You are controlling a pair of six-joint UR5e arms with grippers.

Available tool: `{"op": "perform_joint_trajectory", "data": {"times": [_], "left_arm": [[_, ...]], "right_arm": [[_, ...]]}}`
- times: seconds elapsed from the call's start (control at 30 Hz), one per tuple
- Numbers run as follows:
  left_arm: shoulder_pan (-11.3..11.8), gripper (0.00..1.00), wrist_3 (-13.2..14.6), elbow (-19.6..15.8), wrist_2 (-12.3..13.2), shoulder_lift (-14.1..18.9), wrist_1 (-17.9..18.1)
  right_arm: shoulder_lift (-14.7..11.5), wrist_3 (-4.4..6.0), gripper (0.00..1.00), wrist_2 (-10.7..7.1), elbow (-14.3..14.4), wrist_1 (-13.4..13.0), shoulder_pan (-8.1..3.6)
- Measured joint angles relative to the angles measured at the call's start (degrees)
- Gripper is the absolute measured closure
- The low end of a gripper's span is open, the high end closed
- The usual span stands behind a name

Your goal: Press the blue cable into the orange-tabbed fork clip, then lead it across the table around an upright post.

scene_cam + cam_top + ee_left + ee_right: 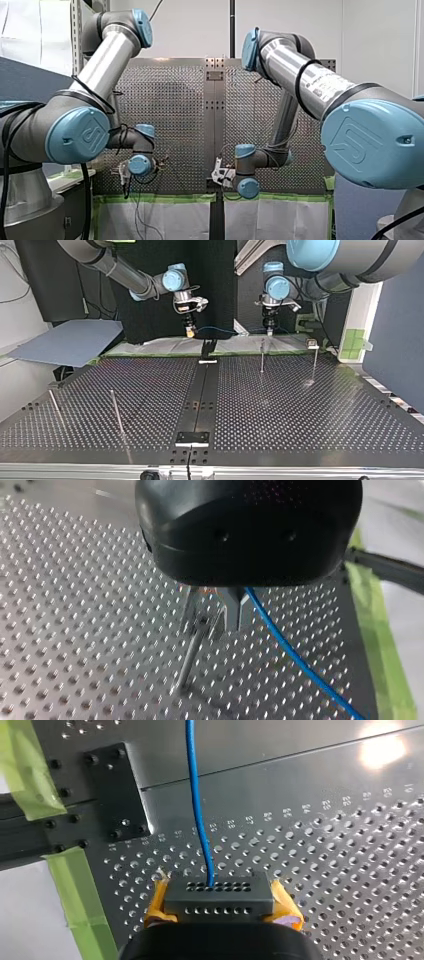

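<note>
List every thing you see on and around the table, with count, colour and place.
table: one, grey, perforated.
upright posts: four, metal; two at the top view's right, two at its left.
fork clip: one, orange-tabbed, on top of a post at the top view's right.
blue cable: one, runs between both grippers.
green tape: strips, along the table's edge.
sheet: one, grey-blue, at the top view's left.
my right gripper: one, yellow pads, gripping the blue cable.
my left gripper: one, black, a post ahead of it.

Left claw [269,331], right claw [190,332] point down; right clamped on blue cable [197,795].
</note>
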Motion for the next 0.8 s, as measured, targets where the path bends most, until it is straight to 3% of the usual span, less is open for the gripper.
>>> {"op": "perform_joint_trajectory", "data": {"times": [0.2,0.6,0.8], "left_arm": [[2.5,0.98,0.3,0.2,0.6,0.0,0.0],[2.9,0.98,-0.6,1.2,4.2,-0.1,0.1],[3.0,0.98,-1.6,1.6,4.3,-0.1,0.2]], "right_arm": [[0.4,-0.40,1.00,-1.14,-1.3,0.6,0.20],[0.7,-0.65,1.00,-2.09,-2.4,0.4,0.12],[1.8,-0.60,1.00,-2.45,-3.1,0.6,0.07]]}}
